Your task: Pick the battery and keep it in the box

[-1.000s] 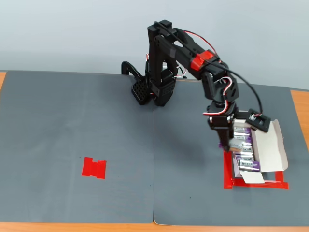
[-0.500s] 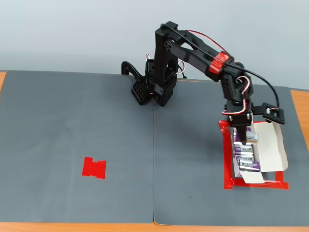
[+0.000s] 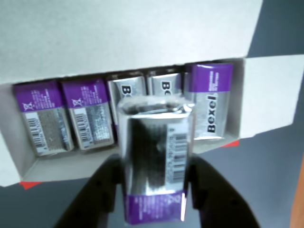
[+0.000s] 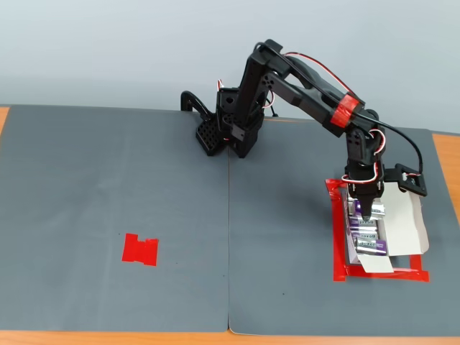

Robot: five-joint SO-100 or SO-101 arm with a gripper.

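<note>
In the wrist view my gripper [image 3: 154, 166] is shut on the battery [image 3: 154, 156], a silver shrink-wrapped cell with a purple band at its near end. It hangs just above the open white box [image 3: 118, 33], over the gap in front of the middle cells. Several purple-and-silver batteries [image 3: 85, 114] lie side by side in the box. In the fixed view the gripper [image 4: 365, 208] points down over the box [image 4: 404, 223] at the right. The held battery is mostly hidden by the fingers there.
A red tape outline [image 4: 336, 244] frames the box on the grey mat. A flat red tape patch [image 4: 140, 249] lies at the left. The arm's base [image 4: 226, 133] stands at the back centre. The box's right flap [image 3: 270, 95] folds outward.
</note>
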